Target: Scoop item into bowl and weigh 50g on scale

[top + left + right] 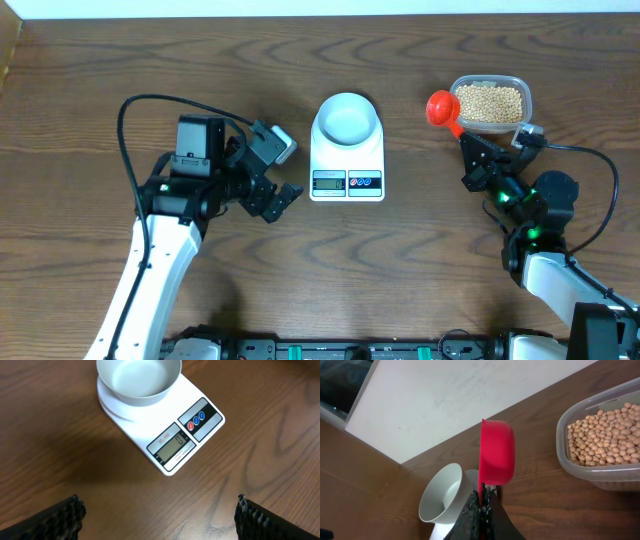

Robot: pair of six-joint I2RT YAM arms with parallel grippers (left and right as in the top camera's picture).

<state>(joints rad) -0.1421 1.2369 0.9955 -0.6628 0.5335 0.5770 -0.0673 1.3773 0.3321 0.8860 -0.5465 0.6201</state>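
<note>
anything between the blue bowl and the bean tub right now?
Only the red scoop, beside the tub; otherwise bare tabletop up to the bowl. Overhead view.

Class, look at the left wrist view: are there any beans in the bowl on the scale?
No, the bowl on the scale shows only its bare, pale inside.

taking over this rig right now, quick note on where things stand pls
Left gripper: open, empty, left of the scale.
Right gripper: shut on the red scoop handle; scoop beside the clear tub, looks empty.
Bowl: on the scale, empty.
Beans: all in the tub.
Done: scoop in hand.
Left: scoop beans into the bowl until the scale shows 50 g.
</note>
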